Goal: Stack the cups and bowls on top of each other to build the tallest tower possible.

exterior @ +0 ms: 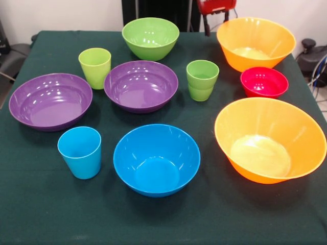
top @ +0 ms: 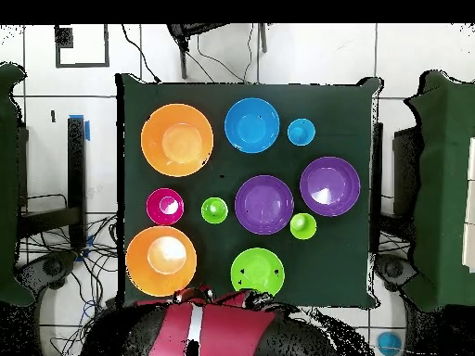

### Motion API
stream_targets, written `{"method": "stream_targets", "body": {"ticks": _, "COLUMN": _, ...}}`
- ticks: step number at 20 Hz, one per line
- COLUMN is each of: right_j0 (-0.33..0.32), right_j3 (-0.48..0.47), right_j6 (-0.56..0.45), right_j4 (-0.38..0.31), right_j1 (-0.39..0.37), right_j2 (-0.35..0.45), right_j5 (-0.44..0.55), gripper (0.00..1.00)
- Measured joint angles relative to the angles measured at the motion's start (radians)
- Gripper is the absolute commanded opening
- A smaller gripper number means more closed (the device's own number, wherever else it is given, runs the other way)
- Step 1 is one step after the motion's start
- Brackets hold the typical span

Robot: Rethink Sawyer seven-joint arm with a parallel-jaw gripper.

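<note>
Dark green cloth point(exterior: 30, 214) is carrying 11 pieces, two green cups stacked — around the blue bowl point(exterior: 156, 159), an orange bowl point(exterior: 271, 140) is waiting beside. Gripper point(exterior: 217, 7) is parked far behind — fingers are open. Start wide, nesting smaller pieces centred.

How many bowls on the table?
7, all separate, none visibly hidden: two orange bowls, two purple bowls, a blue bowl at the front, a green bowl at the back, a small red bowl between the orange ones.
</note>
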Motion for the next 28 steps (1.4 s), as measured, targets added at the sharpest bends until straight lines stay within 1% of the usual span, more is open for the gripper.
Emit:
{"method": "stream_targets", "body": {"ticks": 1, "right_j0": -0.009, "right_j3": 0.011, "right_j6": 0.000, "right_j4": 0.006, "right_j1": -0.042, "right_j2": 0.014, "right_j5": 0.026, "gripper": 1.00}}
{"method": "stream_targets", "body": {"ticks": 4, "right_j0": -0.020, "right_j3": 0.025, "right_j6": 0.000, "right_j4": 0.016, "right_j1": -0.087, "right_j2": 0.033, "right_j5": 0.054, "gripper": 1.00}}
{"method": "stream_targets", "body": {"ticks": 6, "right_j0": -0.046, "right_j3": 0.046, "right_j6": 0.000, "right_j4": 0.035, "right_j1": -0.152, "right_j2": 0.065, "right_j5": 0.102, "gripper": 1.00}}
{"method": "stream_targets", "body": {"ticks": 8, "right_j0": -0.059, "right_j3": 0.054, "right_j6": 0.000, "right_j4": 0.043, "right_j1": -0.178, "right_j2": 0.079, "right_j5": 0.121, "gripper": 1.00}}
{"method": "stream_targets", "body": {"ticks": 10, "right_j0": -0.087, "right_j3": 0.070, "right_j6": 0.000, "right_j4": 0.057, "right_j1": -0.228, "right_j2": 0.111, "right_j5": 0.159, "gripper": 1.00}}
{"method": "stream_targets", "body": {"ticks": 12, "right_j0": -0.099, "right_j3": 0.076, "right_j6": 0.000, "right_j4": 0.064, "right_j1": -0.248, "right_j2": 0.123, "right_j5": 0.173, "gripper": 1.00}}
{"method": "stream_targets", "body": {"ticks": 14, "right_j0": -0.120, "right_j3": 0.086, "right_j6": 0.000, "right_j4": 0.080, "right_j1": -0.286, "right_j2": 0.146, "right_j5": 0.199, "gripper": 1.00}}
{"method": "stream_targets", "body": {"ticks": 20, "right_j0": -0.129, "right_j3": 0.091, "right_j6": 0.000, "right_j4": 0.084, "right_j1": -0.323, "right_j2": 0.163, "right_j5": 0.202, "gripper": 1.00}}
{"method": "stream_targets", "body": {"ticks": 28, "right_j0": -0.129, "right_j3": 0.102, "right_j6": 0.000, "right_j4": 0.084, "right_j1": -0.330, "right_j2": 0.165, "right_j5": 0.202, "gripper": 1.00}}
